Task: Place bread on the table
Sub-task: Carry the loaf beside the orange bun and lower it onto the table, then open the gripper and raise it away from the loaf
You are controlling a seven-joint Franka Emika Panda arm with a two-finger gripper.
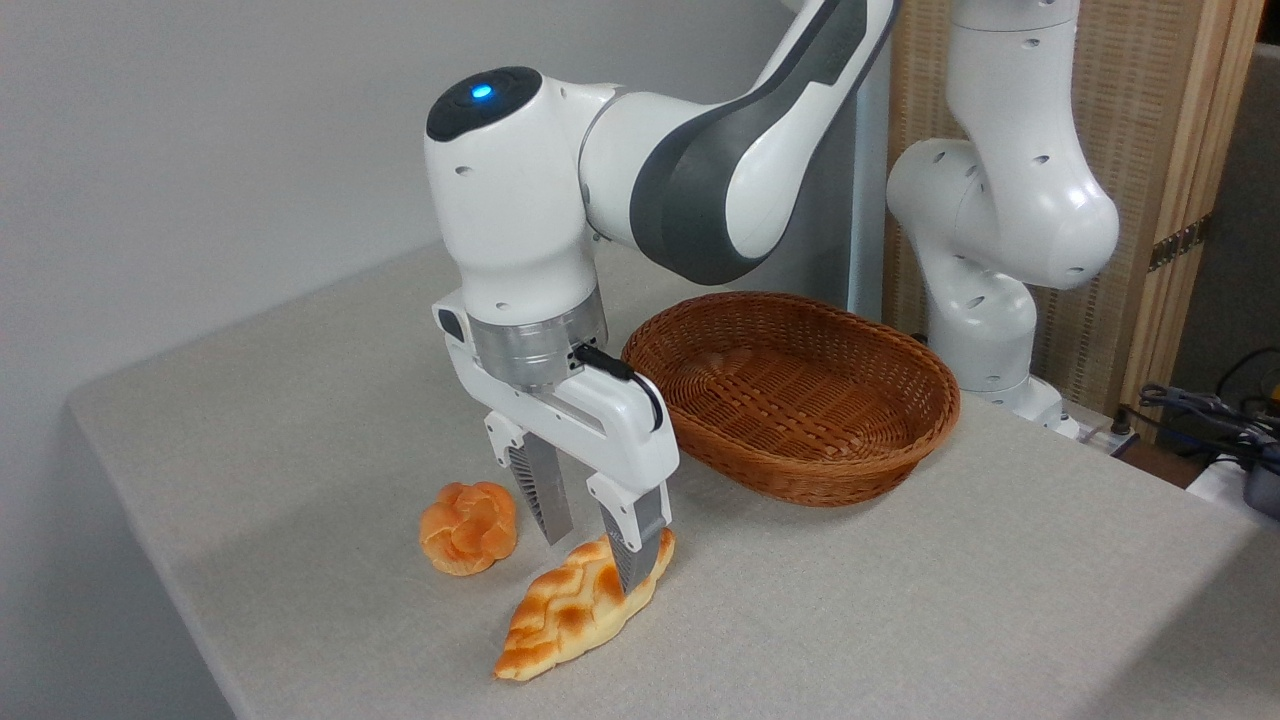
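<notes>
1. Nearest to you lies the bread (575, 610), a braided golden loaf with pale creases. It rests flat on the table (900, 600), set on a slant: one pointed end toward the near left, the other reaching farther back and right.

2. The gripper (592, 548) hangs right over the far end of that loaf, pointing downward. Its fingers stand apart, so you can read it as open, with the loaf not clamped.

3. The right finger (632, 545) overlaps the far end of the bread from this angle; you cannot tell for sure whether it touches the crust or sits just in front of it. The left finger (540, 490) ends above the table, beside the loaf and clear of it.

4. Just left of the gripper, a small round knotted bun (468, 526) sits on the table, near the bread but apart from it.

5. Farther back and to the right, an oval brown wicker basket (800, 400) stands on the table with nothing showing inside it.

6. The arm (690, 170) reaches in from the upper right, with a blue light lit on its top joint. Its white base column (1000, 220) rises at the far right edge of the table, behind the basket.

7. At the far right, dark cables (1210, 420) lie beyond the table edge.
</notes>
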